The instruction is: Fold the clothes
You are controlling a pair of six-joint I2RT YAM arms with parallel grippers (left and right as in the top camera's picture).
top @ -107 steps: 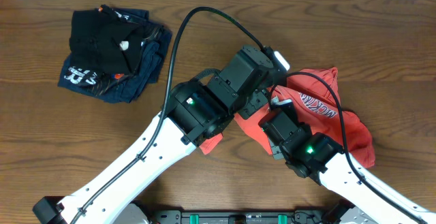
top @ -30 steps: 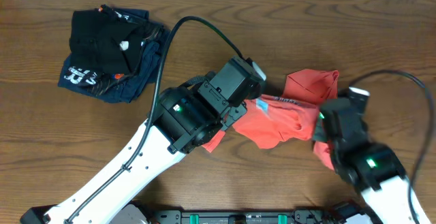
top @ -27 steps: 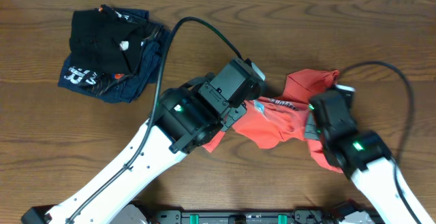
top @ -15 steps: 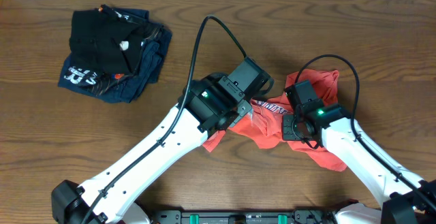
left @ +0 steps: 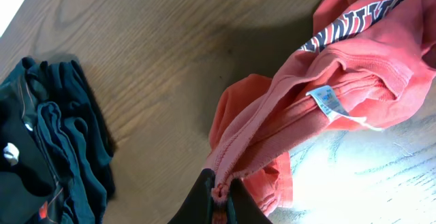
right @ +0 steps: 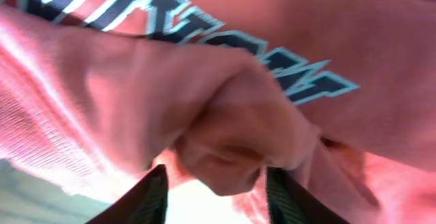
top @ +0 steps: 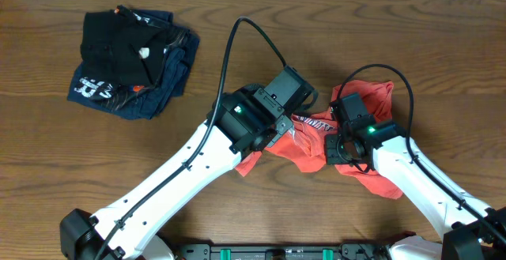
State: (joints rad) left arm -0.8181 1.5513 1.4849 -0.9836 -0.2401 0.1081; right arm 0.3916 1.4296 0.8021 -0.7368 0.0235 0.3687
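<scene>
The coral T-shirt lies crumpled on the counter, well to the right of the dark folded pile. The left end effector pinches a stitched edge tight. The right end effector stands part-open, straddling a wad by the lettering. Pulling now on one edge alone could twist the shirt, or the thin edge could slip free.
</scene>
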